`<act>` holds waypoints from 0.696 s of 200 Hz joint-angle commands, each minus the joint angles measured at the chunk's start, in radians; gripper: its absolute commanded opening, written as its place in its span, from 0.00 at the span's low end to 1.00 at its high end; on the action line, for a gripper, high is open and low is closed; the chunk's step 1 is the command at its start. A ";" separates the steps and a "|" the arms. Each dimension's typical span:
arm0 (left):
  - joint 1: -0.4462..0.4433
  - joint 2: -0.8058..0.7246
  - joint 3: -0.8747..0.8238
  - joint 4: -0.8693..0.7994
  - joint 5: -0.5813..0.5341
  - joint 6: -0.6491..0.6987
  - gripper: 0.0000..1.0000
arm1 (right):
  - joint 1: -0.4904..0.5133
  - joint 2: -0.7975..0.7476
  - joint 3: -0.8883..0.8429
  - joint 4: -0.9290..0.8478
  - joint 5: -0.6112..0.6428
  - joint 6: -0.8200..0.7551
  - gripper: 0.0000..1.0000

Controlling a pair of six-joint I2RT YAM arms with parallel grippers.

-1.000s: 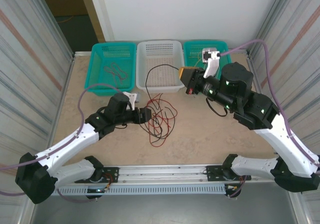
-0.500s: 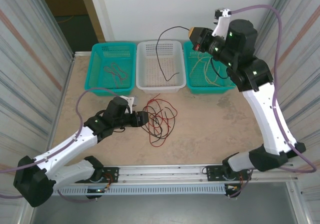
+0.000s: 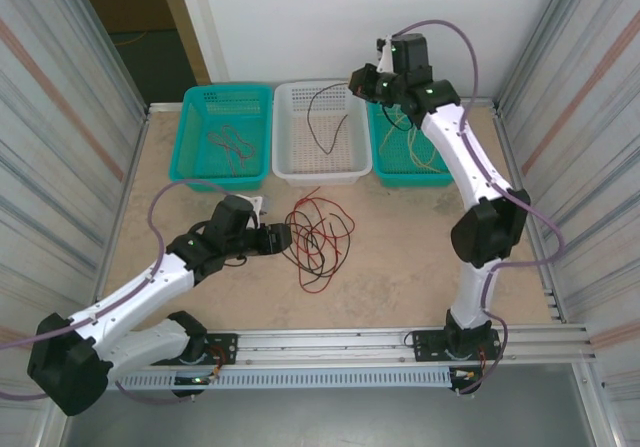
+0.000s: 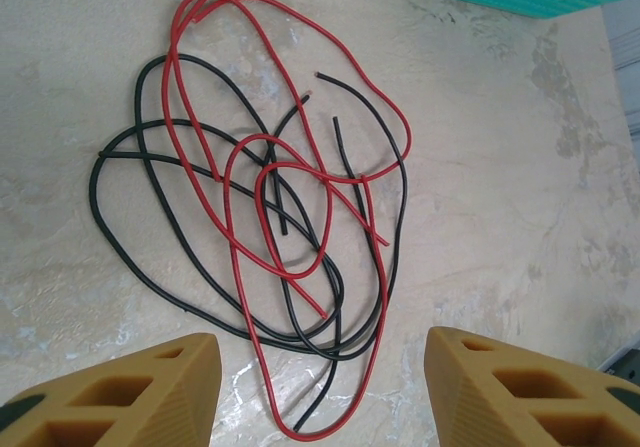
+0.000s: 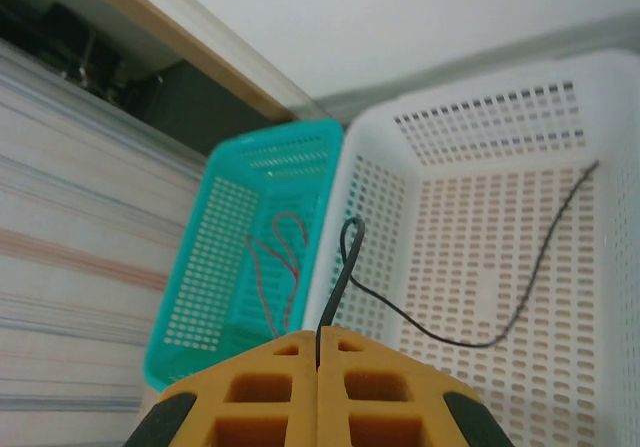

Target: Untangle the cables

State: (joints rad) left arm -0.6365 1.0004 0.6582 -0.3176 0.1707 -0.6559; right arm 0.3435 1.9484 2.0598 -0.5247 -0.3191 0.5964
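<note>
A tangle of red and black cables (image 3: pixel 320 235) lies on the table in front of the baskets. My left gripper (image 3: pixel 284 235) stands open just to its left. In the left wrist view the tangle (image 4: pixel 262 182) spreads ahead of that gripper (image 4: pixel 320 397), whose fingers (image 4: pixel 120 397) hold nothing. My right gripper (image 3: pixel 358 85) hovers above the white basket (image 3: pixel 318 173), shut on one black cable (image 3: pixel 309 117) that hangs down into it. In the right wrist view this gripper (image 5: pixel 320 342) pinches the black cable (image 5: pixel 341 277), which loops across the white basket's floor (image 5: pixel 480 267).
A teal basket (image 3: pixel 228 95) at the back left holds a thin red cable (image 3: pixel 232 142). Another teal basket (image 3: pixel 400 175) at the back right holds yellow cables (image 3: pixel 412 132). Metal walls close in both sides of the table.
The right arm has come down and swung back and left, carrying the black cable from in front of the baskets to above the white basket. The left gripper has barely moved.
</note>
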 commanded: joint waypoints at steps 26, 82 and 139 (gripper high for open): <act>0.041 0.023 -0.016 -0.027 0.009 -0.008 0.57 | -0.038 0.140 0.091 -0.027 -0.049 0.043 0.35; 0.058 0.018 -0.001 -0.057 0.001 -0.025 0.57 | -0.037 0.060 0.046 -0.099 -0.033 0.013 0.41; 0.061 -0.005 0.038 -0.113 -0.034 -0.042 0.55 | 0.176 -0.333 -0.560 0.001 0.204 -0.006 0.44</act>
State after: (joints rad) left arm -0.5823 1.0183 0.6605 -0.4007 0.1555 -0.6785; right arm 0.4198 1.7668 1.6924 -0.5579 -0.2337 0.5949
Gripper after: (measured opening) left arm 0.555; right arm 0.430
